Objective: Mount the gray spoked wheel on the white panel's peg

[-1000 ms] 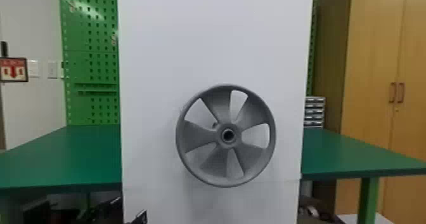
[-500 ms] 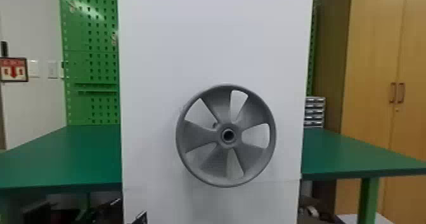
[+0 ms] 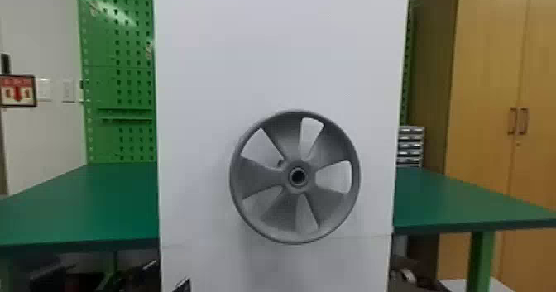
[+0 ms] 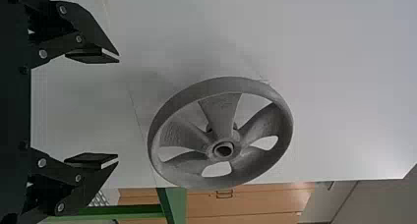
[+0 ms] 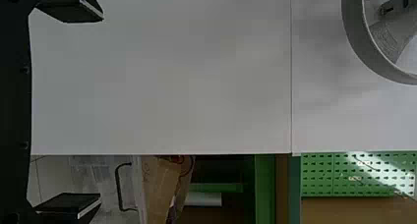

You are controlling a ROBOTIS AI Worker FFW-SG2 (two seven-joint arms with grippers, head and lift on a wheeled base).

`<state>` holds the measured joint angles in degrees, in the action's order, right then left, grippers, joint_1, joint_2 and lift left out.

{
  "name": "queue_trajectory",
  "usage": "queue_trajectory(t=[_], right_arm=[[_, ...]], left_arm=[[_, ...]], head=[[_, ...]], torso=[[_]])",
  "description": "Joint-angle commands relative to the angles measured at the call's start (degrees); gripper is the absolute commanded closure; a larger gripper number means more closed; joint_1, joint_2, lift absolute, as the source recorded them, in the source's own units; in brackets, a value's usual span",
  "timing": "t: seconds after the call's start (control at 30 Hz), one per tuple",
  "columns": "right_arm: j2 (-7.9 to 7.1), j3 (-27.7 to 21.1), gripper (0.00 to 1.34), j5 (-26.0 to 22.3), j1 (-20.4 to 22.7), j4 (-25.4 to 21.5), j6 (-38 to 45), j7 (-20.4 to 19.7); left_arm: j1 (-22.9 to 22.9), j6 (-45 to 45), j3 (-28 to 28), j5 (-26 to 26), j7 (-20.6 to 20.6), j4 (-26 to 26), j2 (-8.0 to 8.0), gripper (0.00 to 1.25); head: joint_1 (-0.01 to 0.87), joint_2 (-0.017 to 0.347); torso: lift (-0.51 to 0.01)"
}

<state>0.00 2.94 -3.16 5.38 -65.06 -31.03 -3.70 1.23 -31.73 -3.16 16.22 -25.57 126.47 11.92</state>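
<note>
The gray spoked wheel (image 3: 264,179) hangs against the white panel (image 3: 273,55), its hub facing the head camera; the peg cannot be made out. At the head view's bottom edge, a dark tip of my left gripper (image 3: 183,286) shows, below and left of the wheel. In the left wrist view my left gripper (image 4: 118,110) is open, apart from the wheel (image 4: 221,111), with nothing between its fingers. My right gripper (image 5: 102,108) is open and holds nothing, the rim of the wheel (image 5: 359,37) lying farther off in that view.
Green tabletops (image 3: 82,204) flank the panel on both sides. A green pegboard (image 3: 120,76) stands behind at left, with a wooden cabinet (image 3: 484,105) and small drawers (image 3: 410,146) at right. The right wrist view includes a cardboard box (image 5: 160,184) past the panel's edge.
</note>
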Motion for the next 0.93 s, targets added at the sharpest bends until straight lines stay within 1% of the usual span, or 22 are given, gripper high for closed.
queue_trajectory(t=[0.0,0.9], right_arm=[[0.05,0.1,0.02,0.0,0.0,0.3,0.0,0.0],[0.0,0.4,0.02,-0.1,-0.5,0.8,-0.9,0.0]], left_arm=[[0.0,0.1,0.1,0.0,0.0,0.0,0.03,0.52],[0.0,0.4,-0.3,-0.5,0.0,0.0,-0.15,0.52]], head=[[0.123,-0.008],[0.123,-0.008]], torso=[[-0.399],[-0.399]])
